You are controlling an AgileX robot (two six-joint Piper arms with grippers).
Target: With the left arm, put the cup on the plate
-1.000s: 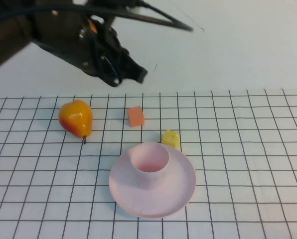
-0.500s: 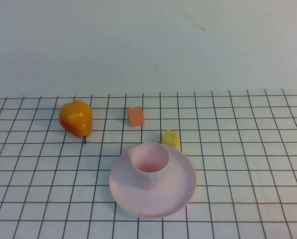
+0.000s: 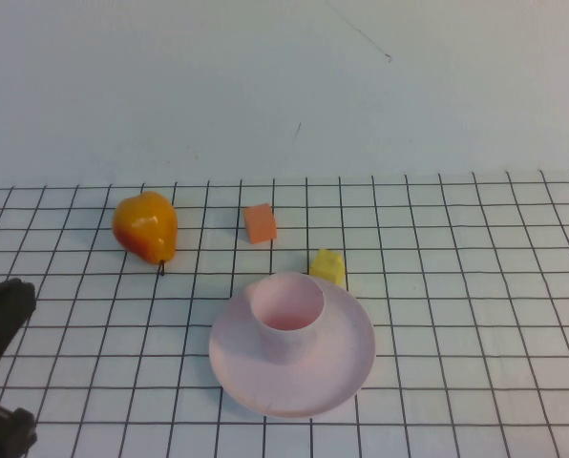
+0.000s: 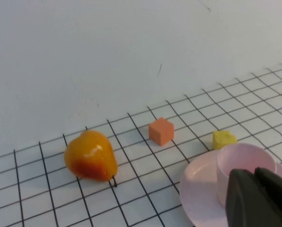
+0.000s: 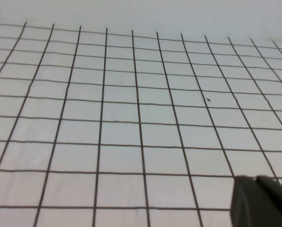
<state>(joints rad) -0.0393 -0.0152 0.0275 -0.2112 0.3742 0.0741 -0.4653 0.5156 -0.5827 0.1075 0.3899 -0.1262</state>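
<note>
Nothing seems to be left of the main job, judging from how things lie: the cup is sitting upright on the plate, a little off the plate's middle, toward its far side. No part of the robot is touching either one.

From above, the left end effector is showing only as a dark shape at the near left edge of the table, well apart from the plate and nearer the camera than the pear. Seen from its own wrist, the left end effector is looking toward the plate with its dark fingers pressed together and nothing between them. The right end effector is hanging over bare grid, fingers likewise together and holding nothing; it is out of the raised view.

Beyond the plate, the yellow block is lying just beside its far rim, and the orange cube farther off. What remains is probably parking the left arm.
</note>
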